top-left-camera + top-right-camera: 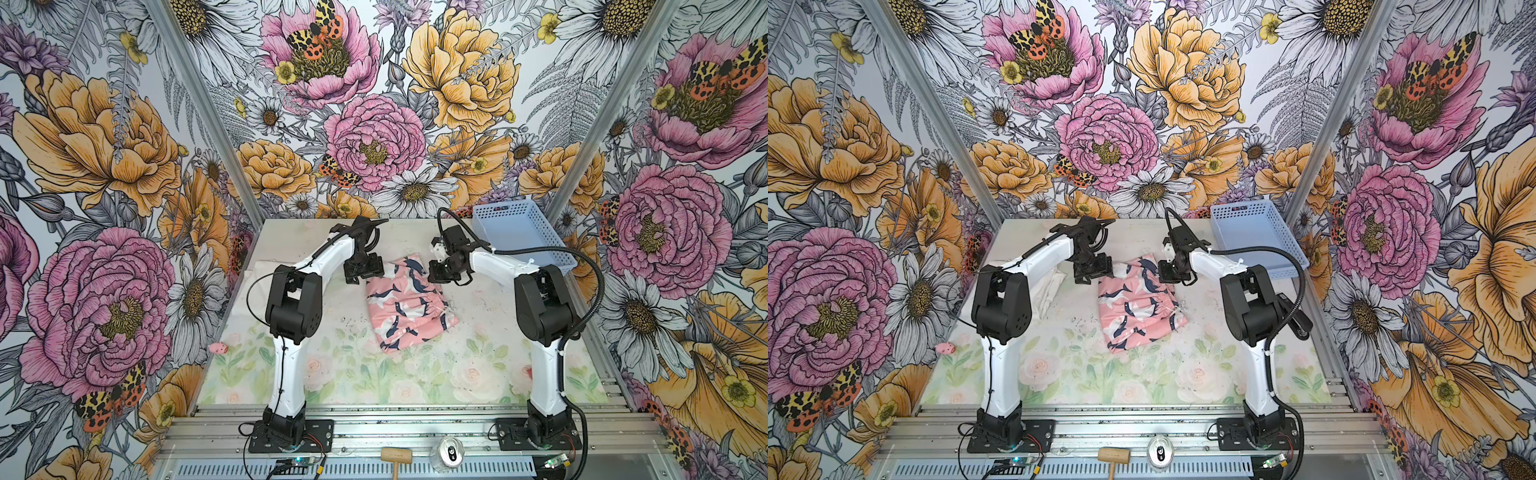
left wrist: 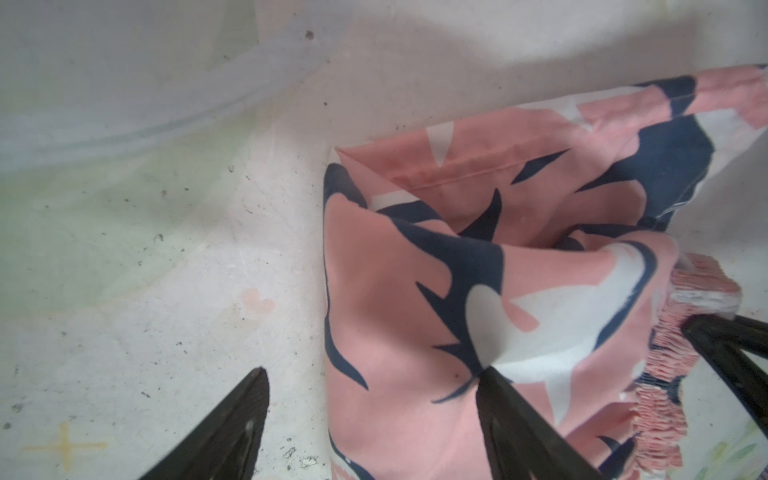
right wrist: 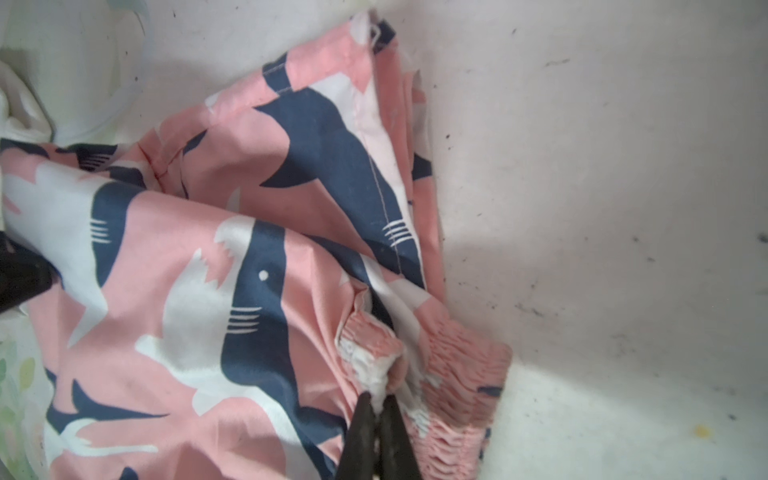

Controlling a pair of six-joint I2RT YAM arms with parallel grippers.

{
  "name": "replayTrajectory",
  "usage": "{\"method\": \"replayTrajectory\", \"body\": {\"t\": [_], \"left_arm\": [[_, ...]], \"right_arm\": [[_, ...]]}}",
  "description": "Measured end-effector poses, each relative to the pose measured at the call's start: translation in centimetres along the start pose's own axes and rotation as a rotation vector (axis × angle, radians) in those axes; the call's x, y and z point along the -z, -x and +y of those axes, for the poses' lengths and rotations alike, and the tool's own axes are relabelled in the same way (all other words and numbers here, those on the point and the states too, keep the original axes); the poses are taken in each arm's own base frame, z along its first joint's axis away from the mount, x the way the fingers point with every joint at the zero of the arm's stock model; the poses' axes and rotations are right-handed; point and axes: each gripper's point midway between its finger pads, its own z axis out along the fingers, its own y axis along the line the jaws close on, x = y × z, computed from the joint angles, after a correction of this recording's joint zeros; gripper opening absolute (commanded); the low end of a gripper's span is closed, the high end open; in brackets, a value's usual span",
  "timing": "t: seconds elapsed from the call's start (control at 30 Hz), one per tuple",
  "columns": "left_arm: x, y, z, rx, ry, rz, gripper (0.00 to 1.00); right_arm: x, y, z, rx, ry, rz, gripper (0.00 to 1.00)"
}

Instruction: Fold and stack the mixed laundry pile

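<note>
The pink garment (image 1: 405, 307), printed with navy and white shark shapes, is being shown in both top views lying loosely folded around the middle of the counter (image 1: 345, 374), a little toward its far edge. Its gathered waistband is being turned toward the right edge of the counter.

A bunched bit of that waistband is being pinched by the right tool (image 3: 378, 398), whose jaws are being shown clamped tight on the cloth in the right wrist view. In a top view this tool (image 1: 437, 272) is being held low at the garment's right side, toward the far edge.

The left tool (image 2: 372, 370) is being held with its jaws spread wide at the garment's far left side. One fingertip (image 2: 505, 403) is being rested on the pink cloth, while the other is being held over bare counter just beside the cloth's edge.

The white T-shirt (image 1: 1050, 286) is being shown crumpled near the left edge of the counter, partly hidden behind the left arm and apart from the pink garment. A light blue perforated basket (image 1: 515, 216) is being shown at the far right corner of the counter.
</note>
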Motion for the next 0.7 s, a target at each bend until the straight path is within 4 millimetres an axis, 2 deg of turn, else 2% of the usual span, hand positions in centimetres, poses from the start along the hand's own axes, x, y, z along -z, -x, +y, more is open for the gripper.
{"method": "replayTrajectory", "body": {"t": [0.2, 0.4, 0.57, 0.7], "left_arm": [[0.1, 0.3, 0.3, -0.003, 0.0, -0.005, 0.81], [0.6, 1.4, -0.3, -0.02, -0.013, -0.029, 0.82], [0.1, 2.3, -0.7, -0.037, -0.016, -0.034, 0.82], [-1.5, 2.0, -0.6, -0.04, -0.002, -0.005, 0.82]], "right_arm": [[1.8, -0.5, 0.1, 0.006, 0.005, -0.039, 0.0], [4.3, -0.1, 0.3, 0.014, 0.02, -0.117, 0.0], [4.0, -0.3, -0.7, -0.003, 0.022, -0.143, 0.0], [3.8, -0.6, -2.0, -0.034, 0.014, -0.145, 0.0]]}}
